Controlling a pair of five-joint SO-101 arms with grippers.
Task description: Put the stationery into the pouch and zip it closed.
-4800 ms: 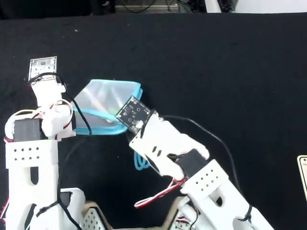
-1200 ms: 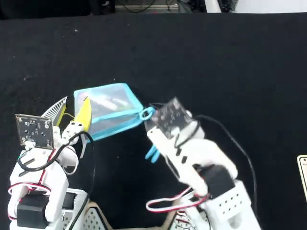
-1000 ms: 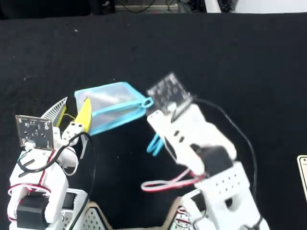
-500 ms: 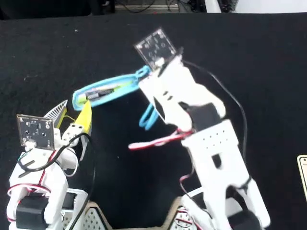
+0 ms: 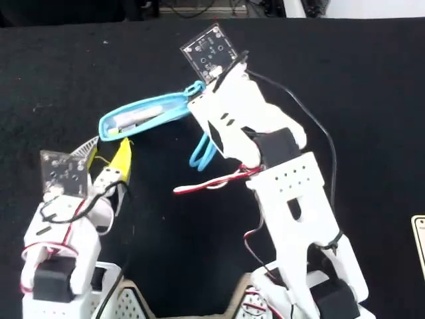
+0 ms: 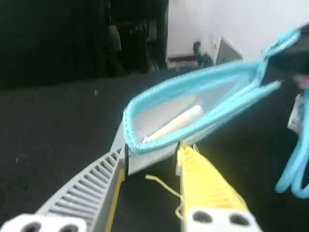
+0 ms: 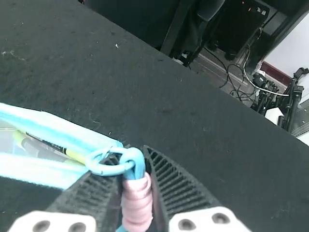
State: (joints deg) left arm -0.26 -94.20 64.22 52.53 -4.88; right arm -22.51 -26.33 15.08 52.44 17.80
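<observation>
- Left gripper (image 5: 111, 141), at about 8 o'clock on the table (image 5: 332, 80): its grey and yellow fingers point to 12 and are open, with the pouch's near end corner at their tips.
- Pouch (image 5: 143, 114), at about 10 o'clock: it is lifted off the cloth, between the two grippers. It runs from the left gripper's tips up toward 2 o'clock, to the right gripper. From above it shows edge-on as a narrow blue-rimmed oval. In the left wrist view the blue-edged mouth gapes along most of its length.
- Pens (image 5: 136, 119): inside the pouch and lying along it. A pale stick shows through the mouth in the left wrist view, and a yellow one shows by the ring end in the right wrist view.
- Ring (image 7: 104, 162): at the pouch's far end, just beside the right fingertips.
- Strap (image 5: 201, 151): a blue loop hanging below the right gripper, at about 11 o'clock. Its pink-wrapped top is pinched between that gripper's fingers.
- Right gripper (image 7: 133, 162): at about 11 o'clock, closed tight on the strap's top, just beside the ring.
- Card (image 5: 419, 242): at the table's edge, at 4 o'clock, well apart from the arms.
</observation>
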